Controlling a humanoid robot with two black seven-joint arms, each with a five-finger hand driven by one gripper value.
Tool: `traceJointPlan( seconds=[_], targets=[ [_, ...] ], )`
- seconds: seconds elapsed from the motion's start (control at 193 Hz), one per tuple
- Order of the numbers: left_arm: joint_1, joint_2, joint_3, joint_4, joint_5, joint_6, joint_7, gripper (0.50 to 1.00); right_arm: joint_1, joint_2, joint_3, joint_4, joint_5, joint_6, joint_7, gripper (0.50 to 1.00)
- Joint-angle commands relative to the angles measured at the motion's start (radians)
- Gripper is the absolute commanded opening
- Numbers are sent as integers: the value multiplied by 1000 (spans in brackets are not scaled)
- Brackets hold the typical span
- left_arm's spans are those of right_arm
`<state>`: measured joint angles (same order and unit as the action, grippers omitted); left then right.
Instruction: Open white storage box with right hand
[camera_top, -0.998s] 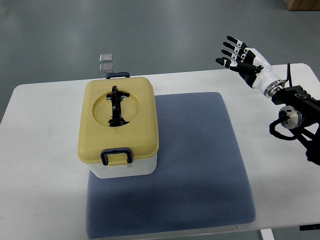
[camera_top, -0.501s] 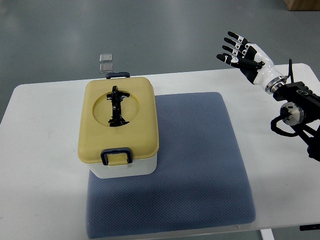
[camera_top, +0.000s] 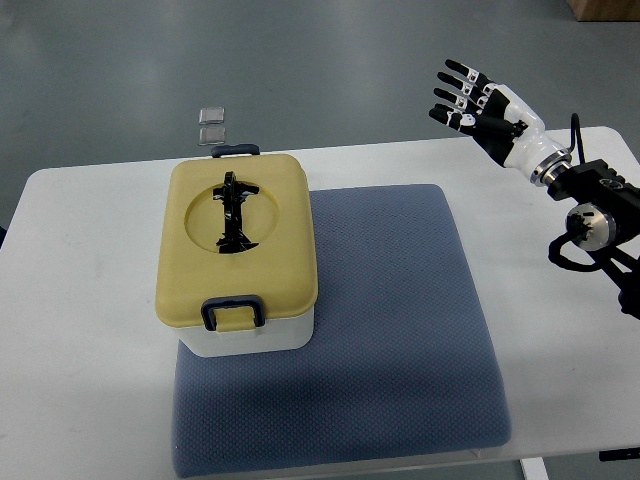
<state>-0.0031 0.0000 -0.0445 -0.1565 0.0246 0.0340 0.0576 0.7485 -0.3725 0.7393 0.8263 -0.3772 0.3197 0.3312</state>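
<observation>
A white storage box (camera_top: 258, 334) with a yellow lid (camera_top: 237, 240) stands on the left part of a blue-grey mat (camera_top: 390, 330). The lid is down, with a black folding handle (camera_top: 232, 213) lying in its round recess and dark latches at the near (camera_top: 233, 314) and far (camera_top: 234, 151) ends. My right hand (camera_top: 470, 95) hovers high at the back right, beyond the table's far edge, fingers spread and holding nothing. It is far from the box. The left arm is out of view.
The white table (camera_top: 80, 330) carries the mat and box. Two small clear squares (camera_top: 211, 125) lie on the grey floor behind the box. The right arm's black joints (camera_top: 592, 220) sit over the table's right edge.
My right hand has lifted slightly and drifted farther back, away from the table, staying open. The box has not moved.
</observation>
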Motion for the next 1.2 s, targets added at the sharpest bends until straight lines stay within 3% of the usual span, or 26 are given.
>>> traceJointPlan(
  seconds=[0.0, 0.103, 0.553, 0.832, 0.91, 0.962, 0.967, 0.993, 1.055, 1.06, 1.07, 1.194],
  targets=[
    [0, 0, 0, 0, 0, 0, 1, 1000, 0, -3, 0, 1, 4, 90, 0, 932],
    [0, 0, 0, 0, 0, 0, 1, 1000, 12, -16, 0, 1, 6, 140, 0, 932],
    [0, 0, 0, 0, 0, 0, -1, 1000, 94, -60, -32, 4, -37, 134, 0, 930],
    [0, 0, 0, 0, 0, 0, 1, 1000, 472, -101, -469, 17, -155, 114, 187, 926],
    [0, 0, 0, 0, 0, 0, -1, 1000, 598, -92, -615, 31, -155, 79, 226, 926],
    [0, 0, 0, 0, 0, 0, -1, 1000, 598, -92, -615, 31, -155, 79, 226, 926],
    [0, 0, 0, 0, 0, 0, -1, 1000, 689, -86, -724, 45, -157, 52, 253, 926],
    [0, 0, 0, 0, 0, 0, 1, 1000, 742, -78, -790, 59, -158, 32, 267, 926],
    [0, 0, 0, 0, 0, 0, 1, 1000, 758, -72, -810, 63, -160, 24, 270, 926],
    [0, 0, 0, 0, 0, 0, 1, 1000, 832, -37, -896, 85, -181, -13, 280, 926],
    [0, 0, 0, 0, 0, 0, 1, 1000, 847, -28, -912, 88, -190, -22, 280, 926],
    [0, 0, 0, 0, 0, 0, -1, 1000, 946, 53, -1018, 113, -313, -113, 280, 926]
  ],
)
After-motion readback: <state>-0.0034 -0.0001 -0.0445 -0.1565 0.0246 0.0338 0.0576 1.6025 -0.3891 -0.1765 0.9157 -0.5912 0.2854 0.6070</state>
